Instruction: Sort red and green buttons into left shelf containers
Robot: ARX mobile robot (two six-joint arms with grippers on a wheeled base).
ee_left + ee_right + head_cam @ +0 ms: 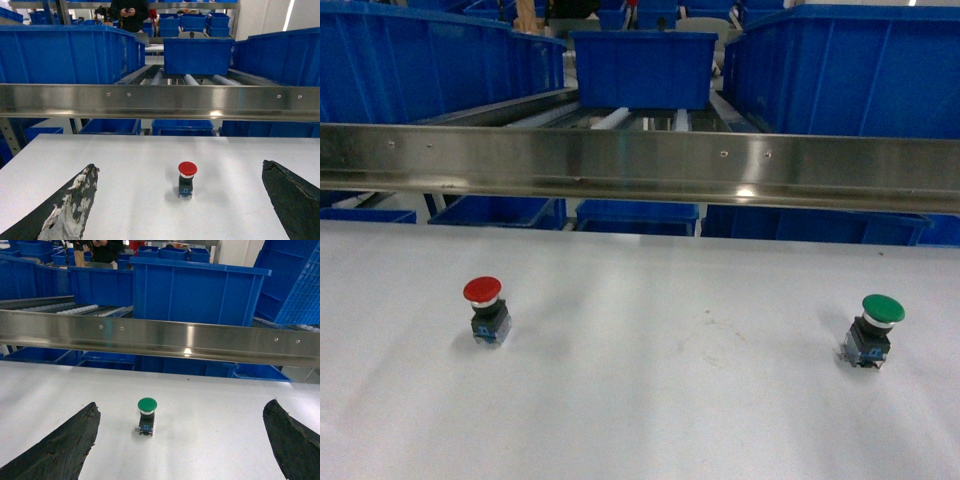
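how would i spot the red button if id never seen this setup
Find the long shiny steel rail that fronts the shelf of blue bins; the flat white table lies just before it. The red button stands upright on the table's left half, alone. Its only twin, the green button, stands far to the right.

Surface [640, 420]: matt white, smooth, faintly scuffed near the middle.
Shelf rail [640, 165]: brushed steel, glossy, mirroring light, small rivets.
Roller tracks [192, 79]: pale, smooth cylinders.
Containers [840, 70]: bright-blue moulded plastic, semi-gloss, ribbed sides.
Red button [483, 291]: glossy plastic cap, silver metal collar, black-and-blue plastic base.
Green button [882, 308]: same build, satin green cap.
Left pincer [185, 220]: fingers [70, 210] black, rough, coating worn off in whitish patches.
Right pincer [182, 450]: fingers [65, 450] matt black, coarse-textured.
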